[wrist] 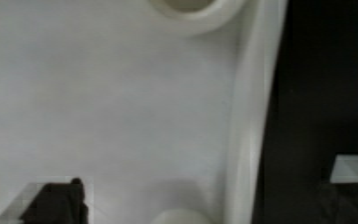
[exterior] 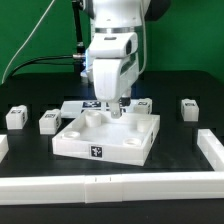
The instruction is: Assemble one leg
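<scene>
The large white square panel (exterior: 75, 140) lies flat in the middle of the table, and my gripper (exterior: 118, 108) stands upright over its far right part. In the wrist view the panel (wrist: 123, 110) fills most of the picture, with one round socket (wrist: 197, 12) at the far edge. One black finger (wrist: 51, 202) shows, and the other shows at the lower right edge, over the dark table. A rounded white shape, seemingly another of the panel's sockets, sits midway at my gripper (wrist: 179, 205), with a gap between it and each finger. The jaws look open.
Loose white legs lie on the black table at the exterior view's left (exterior: 15, 117) (exterior: 48, 122) and right (exterior: 188, 108). The marker board (exterior: 80, 105) lies behind the panel. White rails run along the front (exterior: 110, 185) and right (exterior: 210, 150). Another white piece (wrist: 354, 168) lies beside the panel.
</scene>
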You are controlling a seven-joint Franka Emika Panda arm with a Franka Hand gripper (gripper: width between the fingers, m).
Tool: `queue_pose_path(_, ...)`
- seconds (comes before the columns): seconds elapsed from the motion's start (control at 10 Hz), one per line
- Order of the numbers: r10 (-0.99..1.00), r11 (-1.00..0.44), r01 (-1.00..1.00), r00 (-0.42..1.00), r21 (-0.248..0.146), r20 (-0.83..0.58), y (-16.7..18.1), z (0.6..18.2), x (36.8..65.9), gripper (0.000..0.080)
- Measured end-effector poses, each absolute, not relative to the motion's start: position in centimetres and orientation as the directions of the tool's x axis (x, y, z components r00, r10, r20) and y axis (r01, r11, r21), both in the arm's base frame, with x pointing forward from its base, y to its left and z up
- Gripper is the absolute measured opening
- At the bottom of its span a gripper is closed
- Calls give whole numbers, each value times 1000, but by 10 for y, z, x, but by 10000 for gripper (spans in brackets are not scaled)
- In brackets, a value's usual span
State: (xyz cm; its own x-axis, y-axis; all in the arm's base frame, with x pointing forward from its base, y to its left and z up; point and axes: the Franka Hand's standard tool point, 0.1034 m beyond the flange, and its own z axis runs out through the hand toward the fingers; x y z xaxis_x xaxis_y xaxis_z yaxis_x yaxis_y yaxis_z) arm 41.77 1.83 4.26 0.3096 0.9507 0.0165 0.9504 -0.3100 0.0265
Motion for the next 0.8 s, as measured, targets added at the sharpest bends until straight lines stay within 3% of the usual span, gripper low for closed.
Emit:
queue_pose_path(0.2,952,-306,952,306,11,7,26,43,414,650)
queue_pose_path(0.5,959,-282,959,282,-12,12,16,22,415,650)
queue_pose_path(0.8,955,-297,955,298,-22,15,6,12,413,650)
